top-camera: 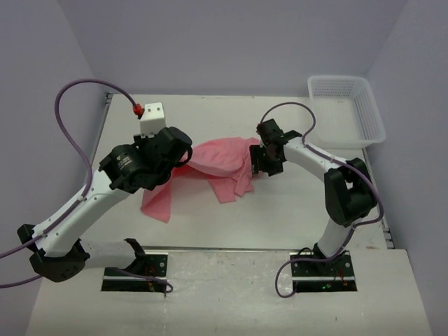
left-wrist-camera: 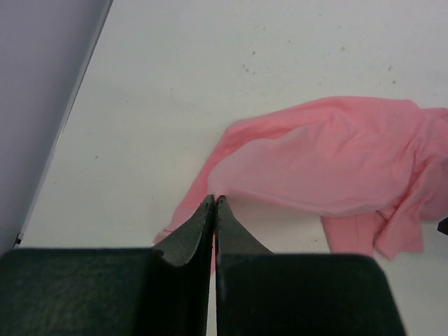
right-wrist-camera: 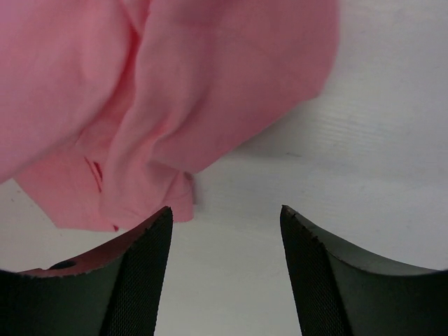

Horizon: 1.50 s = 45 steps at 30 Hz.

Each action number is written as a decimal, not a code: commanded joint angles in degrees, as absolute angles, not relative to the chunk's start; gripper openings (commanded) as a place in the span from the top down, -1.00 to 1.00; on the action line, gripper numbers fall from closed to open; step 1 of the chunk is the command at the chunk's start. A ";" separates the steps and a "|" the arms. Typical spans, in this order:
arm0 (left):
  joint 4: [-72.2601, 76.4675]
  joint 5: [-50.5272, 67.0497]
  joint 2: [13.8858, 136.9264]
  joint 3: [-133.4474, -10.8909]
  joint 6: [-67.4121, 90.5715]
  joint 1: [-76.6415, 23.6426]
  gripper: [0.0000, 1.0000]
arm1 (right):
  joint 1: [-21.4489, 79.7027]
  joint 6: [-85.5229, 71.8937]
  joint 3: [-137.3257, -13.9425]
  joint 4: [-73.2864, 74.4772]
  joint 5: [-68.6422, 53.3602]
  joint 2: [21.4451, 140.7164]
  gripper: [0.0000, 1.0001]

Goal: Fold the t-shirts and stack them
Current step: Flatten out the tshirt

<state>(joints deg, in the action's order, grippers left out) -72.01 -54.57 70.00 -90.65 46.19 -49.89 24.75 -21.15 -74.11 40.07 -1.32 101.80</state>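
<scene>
So the plain salmon-pink short-sleeved t-shirt (top-camera: 218, 161) of thin soft fabric sits bunched up mid-table, on the white table (top-camera: 294, 217) between the two arms. The left gripper (left-wrist-camera: 214, 200) is pinched tight, looks like on the shirt's edge, with cloth rising to its tips. The right gripper (right-wrist-camera: 224, 217) is spread wide with nothing in it, hem just ahead. I'd slide it onto one single-layer corner, clamp, then pull both apart evenly to flatten before folding.
</scene>
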 commanded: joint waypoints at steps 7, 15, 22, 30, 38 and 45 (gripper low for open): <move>-61.97 -50.10 71.80 -82.54 41.23 -49.57 1.00 | 35.67 -27.94 -70.40 34.28 -3.60 94.92 -0.19; -59.77 -48.87 71.72 -79.63 40.52 -49.57 1.00 | 38.40 -29.44 -69.00 32.43 -5.36 96.15 -0.03; -58.97 -48.60 71.63 -78.84 39.55 -49.48 1.00 | 40.52 -31.11 -67.68 30.85 -4.31 97.65 -0.02; -58.36 -48.08 71.10 -77.78 39.11 -49.39 1.00 | 40.61 -32.43 -64.51 29.27 -3.78 97.65 -0.08; -57.75 -47.29 70.67 -77.61 38.41 -49.39 1.00 | 40.61 -32.78 -63.19 27.25 -4.39 100.19 -0.05; -58.09 -47.72 69.70 -77.52 38.14 -49.39 1.00 | 40.69 -33.13 -64.42 26.46 -4.92 102.65 -0.01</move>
